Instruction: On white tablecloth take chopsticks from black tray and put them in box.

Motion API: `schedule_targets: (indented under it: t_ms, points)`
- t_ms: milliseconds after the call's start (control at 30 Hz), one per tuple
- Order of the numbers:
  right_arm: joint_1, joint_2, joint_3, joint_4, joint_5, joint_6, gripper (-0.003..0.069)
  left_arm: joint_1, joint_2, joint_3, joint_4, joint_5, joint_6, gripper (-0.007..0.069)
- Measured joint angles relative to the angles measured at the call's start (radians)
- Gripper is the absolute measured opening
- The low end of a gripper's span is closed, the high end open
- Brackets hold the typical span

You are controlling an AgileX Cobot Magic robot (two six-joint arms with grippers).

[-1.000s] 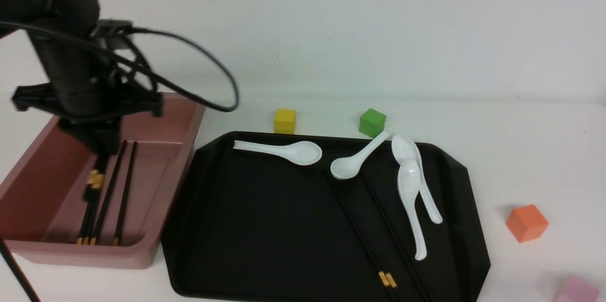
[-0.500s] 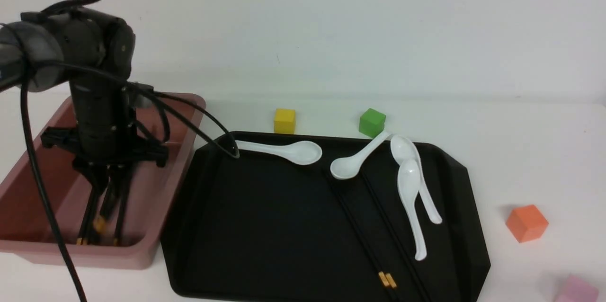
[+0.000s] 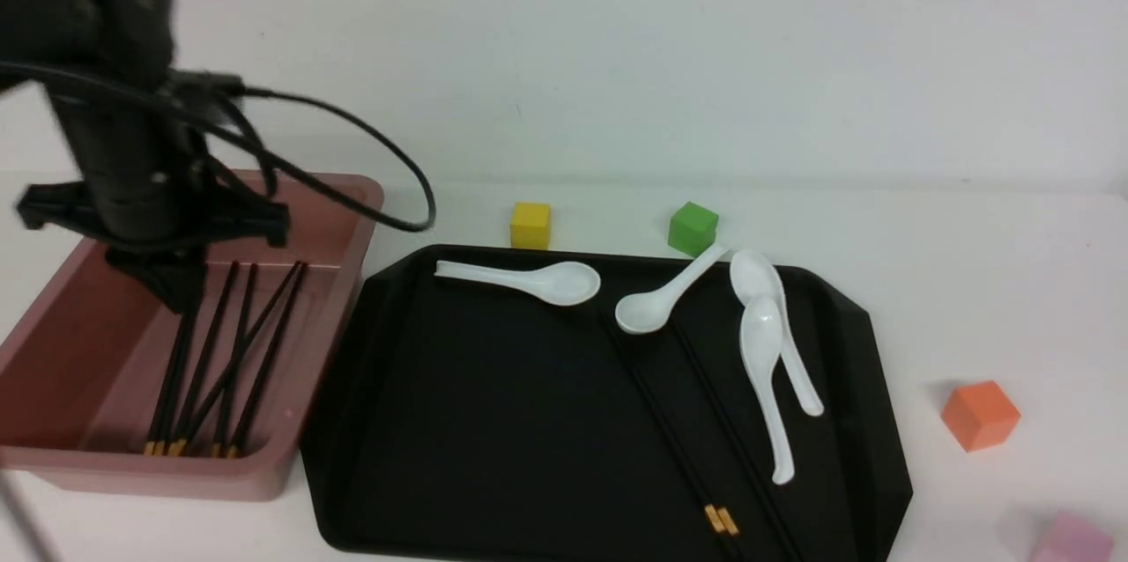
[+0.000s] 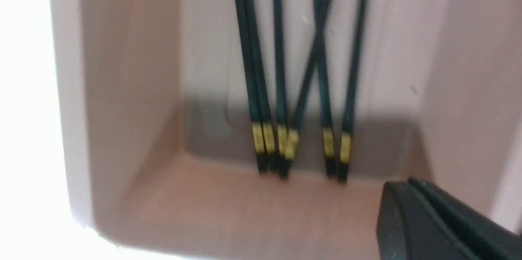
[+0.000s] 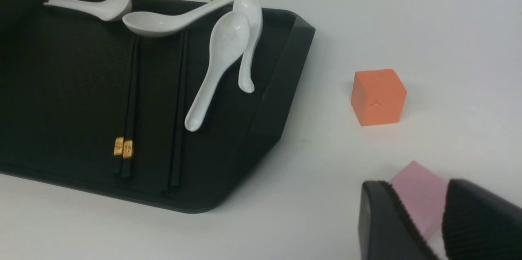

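Note:
On the white tablecloth [image 3: 969, 280], the pink box [image 3: 176, 483] at the left holds several black chopsticks [image 3: 220, 359] with gold bands toward me. They also show in the left wrist view [image 4: 281, 89], lying loose on the box floor [image 4: 130, 89]. My left gripper [image 3: 183, 302] hangs above them; its fingers [image 4: 428, 227] look pressed together and hold nothing. The black tray [image 3: 458, 421] carries more chopsticks [image 3: 679, 439], seen as two pairs in the right wrist view [image 5: 132, 89]. My right gripper [image 5: 420, 188] is slightly open and empty, low over the cloth right of the tray [image 5: 281, 89].
White spoons [image 3: 529, 280] [image 3: 661, 298] [image 3: 767, 351] lie on the tray, one across the chopsticks' far ends. A yellow cube [image 3: 530, 225] and a green cube [image 3: 693, 227] stand behind the tray. An orange cube [image 3: 980, 414] and a pink cube [image 3: 1071, 540] stand to its right.
My left gripper dipped into the box with chopsticks, then rose. Those chopsticks now lie loose in the box beside the others.

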Motion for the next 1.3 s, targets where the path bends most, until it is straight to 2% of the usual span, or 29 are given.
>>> schedule_targets:
  t_ms: [167,300,467,500,633,900,1067,1300]
  points:
    - [0.0,0.0,0.0,0.0,0.0,0.0,0.0242,0.0,-0.223,0.213,-0.015,-0.03,-0.001,-0.0013]
    - [0.0,0.0,0.0,0.0,0.0,0.0,0.0242,0.0,-0.456,0.45,-0.089,-0.178,-0.013,-0.0013]
    - [0.0,0.0,0.0,0.0,0.0,0.0,0.0242,0.0,-0.735,0.781,-0.251,-0.556,-0.017,-0.0013]
    - [0.0,0.0,0.0,0.0,0.0,0.0,0.0242,0.0,-0.819,0.883,-0.287,-0.675,-0.017,-0.0013]
    - [0.0,0.0,0.0,0.0,0.0,0.0,0.0242,0.0,-0.985,1.052,-0.329,-0.85,-0.024,-0.0013]
    - [0.0,0.0,0.0,0.0,0.0,0.0,0.0242,0.0,-1.221,1.231,-0.341,-0.922,-0.025,-0.0013]
    - [0.0,0.0,0.0,0.0,0.0,0.0,0.0242,0.0,-1.242,1.258,-0.334,-0.916,-0.025,-0.0013]
    - [0.0,0.0,0.0,0.0,0.0,0.0,0.0242,0.0,-1.263,1.263,-0.254,-0.9,-0.02,-0.0013]
